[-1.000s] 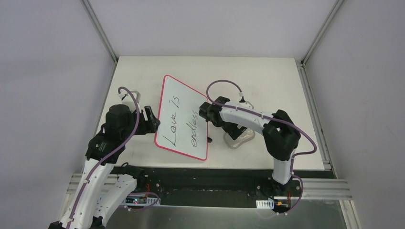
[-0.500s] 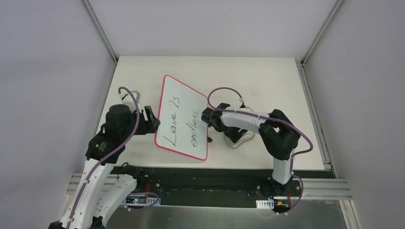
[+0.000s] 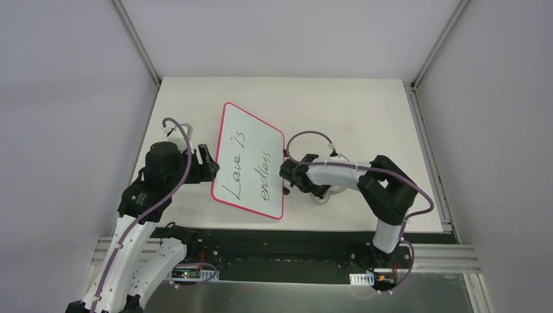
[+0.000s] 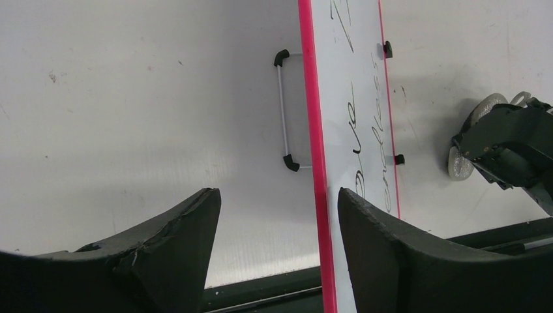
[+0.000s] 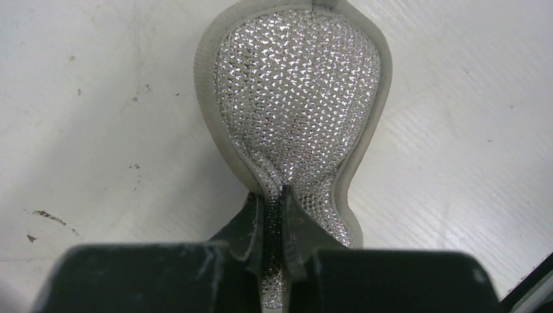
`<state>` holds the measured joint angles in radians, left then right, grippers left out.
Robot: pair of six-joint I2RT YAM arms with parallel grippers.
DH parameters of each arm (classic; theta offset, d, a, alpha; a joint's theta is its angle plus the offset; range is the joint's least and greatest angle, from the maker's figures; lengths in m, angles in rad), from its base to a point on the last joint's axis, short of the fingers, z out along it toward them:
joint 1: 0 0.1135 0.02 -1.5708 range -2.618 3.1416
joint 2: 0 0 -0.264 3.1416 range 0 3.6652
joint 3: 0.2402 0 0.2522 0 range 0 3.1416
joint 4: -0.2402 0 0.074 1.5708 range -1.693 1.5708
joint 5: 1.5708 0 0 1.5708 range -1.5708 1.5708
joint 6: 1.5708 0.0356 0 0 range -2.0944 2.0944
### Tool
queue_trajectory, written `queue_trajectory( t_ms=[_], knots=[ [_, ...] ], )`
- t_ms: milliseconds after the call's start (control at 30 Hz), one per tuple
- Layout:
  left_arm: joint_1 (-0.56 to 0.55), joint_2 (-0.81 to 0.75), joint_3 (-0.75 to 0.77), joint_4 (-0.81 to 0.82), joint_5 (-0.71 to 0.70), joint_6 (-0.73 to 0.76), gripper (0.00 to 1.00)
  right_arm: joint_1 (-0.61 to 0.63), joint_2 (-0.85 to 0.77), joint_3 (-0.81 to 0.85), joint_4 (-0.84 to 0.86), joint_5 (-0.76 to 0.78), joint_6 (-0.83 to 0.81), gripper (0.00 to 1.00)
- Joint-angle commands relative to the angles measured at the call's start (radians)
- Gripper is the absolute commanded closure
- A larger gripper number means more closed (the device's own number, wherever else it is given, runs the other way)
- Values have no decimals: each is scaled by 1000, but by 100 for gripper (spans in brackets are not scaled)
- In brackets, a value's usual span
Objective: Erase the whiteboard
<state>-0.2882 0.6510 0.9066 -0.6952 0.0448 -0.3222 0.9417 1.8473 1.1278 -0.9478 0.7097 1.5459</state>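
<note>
The whiteboard (image 3: 251, 156), red-framed and carrying black handwriting, lies slanted at the table's centre-left; it also fills the middle of the left wrist view (image 4: 352, 85). My left gripper (image 3: 210, 166) (image 4: 277, 215) is open and straddles the board's left edge: the red frame runs between the fingers and the left finger stands well clear of it. Right of the board, a silver glittery pad (image 3: 331, 193) (image 5: 297, 85) with a grey rim lies on the table. My right gripper (image 3: 313, 188) (image 5: 272, 192) is shut on a pinched fold at the pad's narrow waist.
A white bar with black ends (image 4: 283, 111) shows beside the board's left edge. Two small black tabs (image 4: 388, 49) sit on the board's right edge. The black rail (image 3: 274, 238) runs along the table's near edge, and grey walls with metal posts (image 3: 137, 45) enclose it.
My right arm has come down and nearer, onto the pad, and its gripper has gone from open to shut on it. The left arm and the board have not moved.
</note>
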Motion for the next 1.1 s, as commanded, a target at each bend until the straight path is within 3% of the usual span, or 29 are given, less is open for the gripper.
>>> queue_trajectory(
  t_ms=[0,133,200,300,333,467,633,867,1067],
  knots=[
    [1,11,6,28,20,5,30,-8,-36,-97,114,-29,-72,100],
    [1,34,71,-12,18,-32,22,-4,-144,-155,204,19,-280,100],
    [1,52,122,-35,21,-37,22,-2,-223,-211,348,2,-452,100],
    [9,80,137,-25,41,-37,26,-4,-369,-302,543,-98,-719,100],
    [12,88,129,-12,45,-36,29,-3,-413,-330,635,-112,-741,100],
    [33,86,62,61,89,-18,32,-1,-558,-419,873,-359,-980,100],
    [37,63,16,87,142,13,39,53,-558,-394,1007,-518,-1014,100],
    [37,23,10,-6,111,22,44,254,-511,-265,995,-410,-1051,100],
    [34,3,-29,-7,91,44,56,374,-516,-216,974,-336,-1062,100]
  ],
)
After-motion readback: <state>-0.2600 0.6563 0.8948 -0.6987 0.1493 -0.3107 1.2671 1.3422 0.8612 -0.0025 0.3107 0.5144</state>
